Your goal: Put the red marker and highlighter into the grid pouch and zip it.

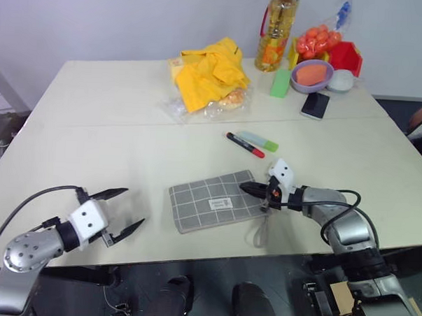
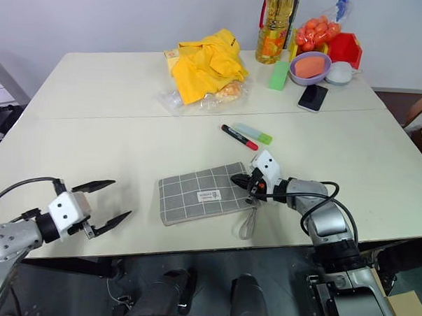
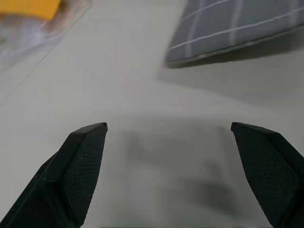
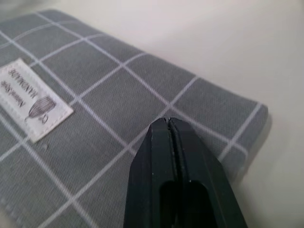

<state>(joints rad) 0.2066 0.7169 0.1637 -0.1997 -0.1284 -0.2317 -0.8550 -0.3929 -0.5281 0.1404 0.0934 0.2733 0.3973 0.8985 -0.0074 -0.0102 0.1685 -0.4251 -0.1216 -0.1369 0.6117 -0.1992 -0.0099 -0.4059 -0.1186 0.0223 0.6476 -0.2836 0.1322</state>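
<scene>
On the pale table (image 1: pixel 93 125) the grid pouch (image 1: pixel 212 200) lies flat, the red marker (image 1: pixel 244 145) and highlighter (image 1: pixel 259 140) side by side just beyond it. Seen from the right wrist, the right gripper (image 4: pixel 169 124) has its fingers pressed together over the pouch's right end near the white label (image 4: pixel 34 97); whether fabric is pinched is hidden. The left gripper (image 1: pixel 125 212) hangs spread wide, grasping nothing, left of the pouch.
</scene>
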